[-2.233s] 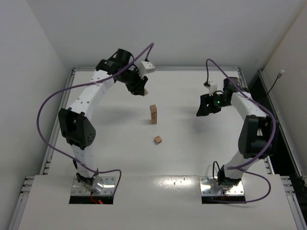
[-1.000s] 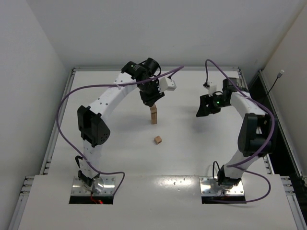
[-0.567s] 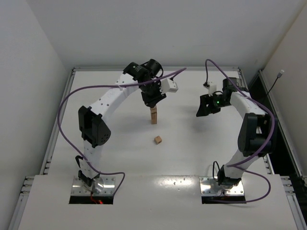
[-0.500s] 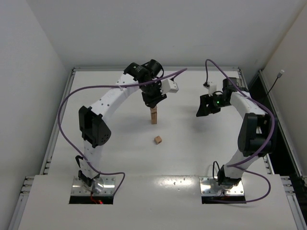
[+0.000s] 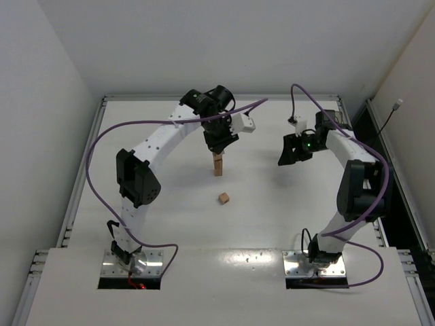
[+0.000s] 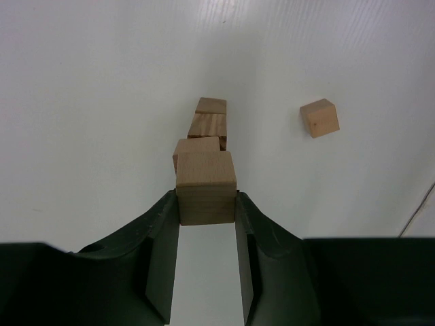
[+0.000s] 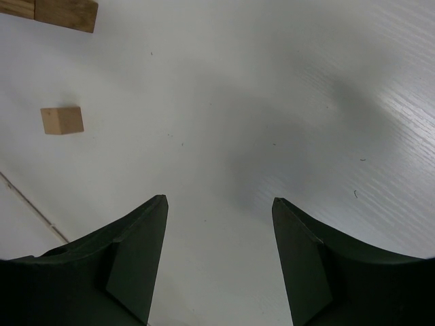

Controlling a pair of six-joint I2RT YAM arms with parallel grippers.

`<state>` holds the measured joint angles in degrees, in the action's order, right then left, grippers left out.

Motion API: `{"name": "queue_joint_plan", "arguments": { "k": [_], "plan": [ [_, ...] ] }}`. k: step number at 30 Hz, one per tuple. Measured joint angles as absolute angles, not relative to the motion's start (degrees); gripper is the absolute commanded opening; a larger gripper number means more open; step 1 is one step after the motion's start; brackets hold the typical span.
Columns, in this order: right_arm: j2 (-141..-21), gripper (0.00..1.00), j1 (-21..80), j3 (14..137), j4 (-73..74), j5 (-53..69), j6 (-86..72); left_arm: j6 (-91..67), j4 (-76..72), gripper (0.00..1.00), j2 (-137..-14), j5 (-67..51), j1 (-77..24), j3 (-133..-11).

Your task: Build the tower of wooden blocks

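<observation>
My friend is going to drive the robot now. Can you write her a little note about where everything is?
Left hand: shut on a wood block, right above the tower; I cannot tell whether it touches the top.
Right hand: open, empty, off to the side over the table.
Done: a short tower stands mid-table.
Left to do: set this wood block down squarely, let go, then add the loose block lying nearer the arm bases.
</observation>
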<state>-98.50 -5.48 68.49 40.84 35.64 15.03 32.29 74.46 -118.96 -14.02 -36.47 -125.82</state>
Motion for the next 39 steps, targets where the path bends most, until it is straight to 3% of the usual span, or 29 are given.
{"name": "queue_joint_plan", "arguments": {
  "k": [39],
  "plan": [
    [-100.36, 0.59, -5.48, 69.04, 40.88, 36.05, 15.03, 32.29, 74.50, 0.02, -119.07, -11.55, -36.47, -126.15]
  ]
}}
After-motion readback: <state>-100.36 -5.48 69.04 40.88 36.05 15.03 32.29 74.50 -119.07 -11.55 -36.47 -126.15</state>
